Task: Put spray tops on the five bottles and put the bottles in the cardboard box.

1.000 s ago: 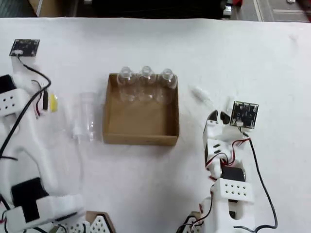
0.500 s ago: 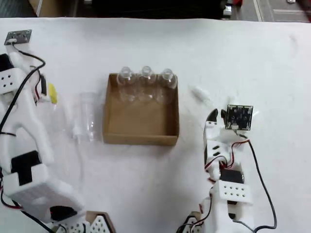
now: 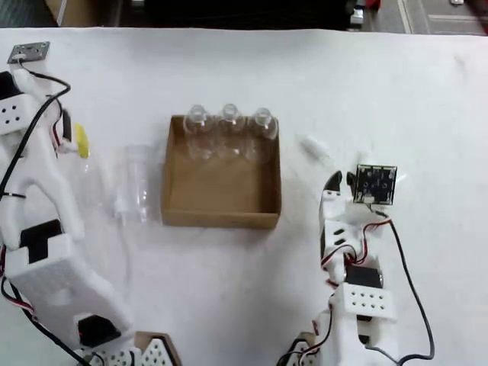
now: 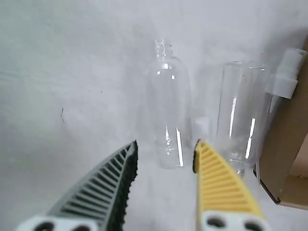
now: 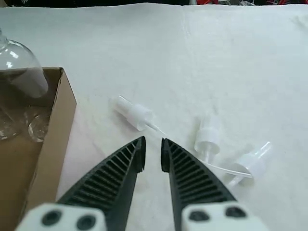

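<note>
Clear round-shouldered bottles (image 4: 166, 115) are laid on white cloth (image 3: 381, 91) beside the cardboard box (image 3: 221, 217), beneath the ribbed left gripper (image 4: 166, 147), spread wide and swung farther out than before, while the right gripper (image 5: 150, 143) is barely parted

White-covered table (image 3: 229, 290) — dark strip (image 3: 229, 14) behind.

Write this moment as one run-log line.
box: three bottles | table: two bottles lying, loose spray tops | left gripper: open | right gripper: open
</note>
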